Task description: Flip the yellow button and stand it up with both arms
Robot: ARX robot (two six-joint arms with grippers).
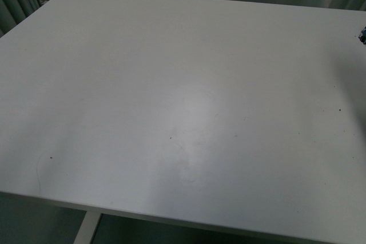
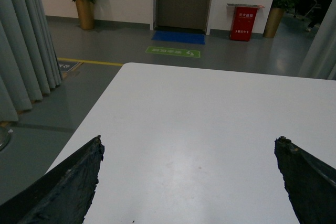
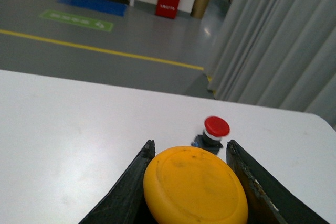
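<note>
In the right wrist view the yellow button (image 3: 194,186) fills the space between my right gripper's (image 3: 190,148) two black fingers, its round yellow-orange cap facing the camera; the body under the cap is hidden. That gripper is shut on it, above the white table (image 3: 63,129). My left gripper (image 2: 189,145) is open over bare tabletop, its two dark fingertips (image 2: 86,166) wide apart with nothing between them. Neither arm nor the yellow button shows in the front view.
A red-capped button (image 3: 214,132) stands on the table just beyond the held one. A small dark part (image 1: 362,34) peeks in at the front view's right edge. Grey curtains (image 3: 273,40) hang past the table's far corner; the table's edge (image 2: 89,124) drops to the floor.
</note>
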